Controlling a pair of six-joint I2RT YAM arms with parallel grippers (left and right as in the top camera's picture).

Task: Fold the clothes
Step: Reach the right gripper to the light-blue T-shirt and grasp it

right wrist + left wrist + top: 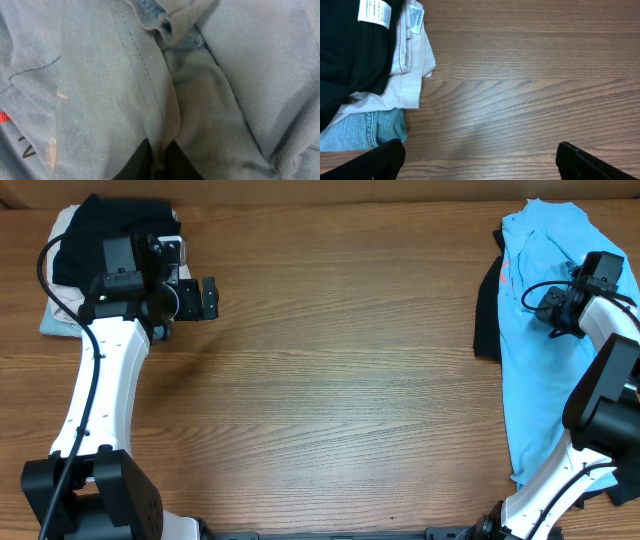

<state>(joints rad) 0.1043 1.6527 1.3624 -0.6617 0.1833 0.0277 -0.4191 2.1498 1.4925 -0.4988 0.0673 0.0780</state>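
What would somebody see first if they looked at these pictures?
Probably the big blue T-shirt lying crumpled at the right edge of the table, with the right gripper pinching a fold of it. Next, the pile of folded clothes in the far left corner, where the left gripper hangs open over bare wood.

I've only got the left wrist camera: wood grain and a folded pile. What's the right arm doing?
Observer: The right gripper is pinching a ridge of the light blue T-shirt on the right side of the table.
Operator: Is that shirt lying flat?
Observer: No, it's crumpled, stretching from the far edge toward the near edge.
Operator: Anything under it?
Observer: A black garment sticks out from beneath its left side.
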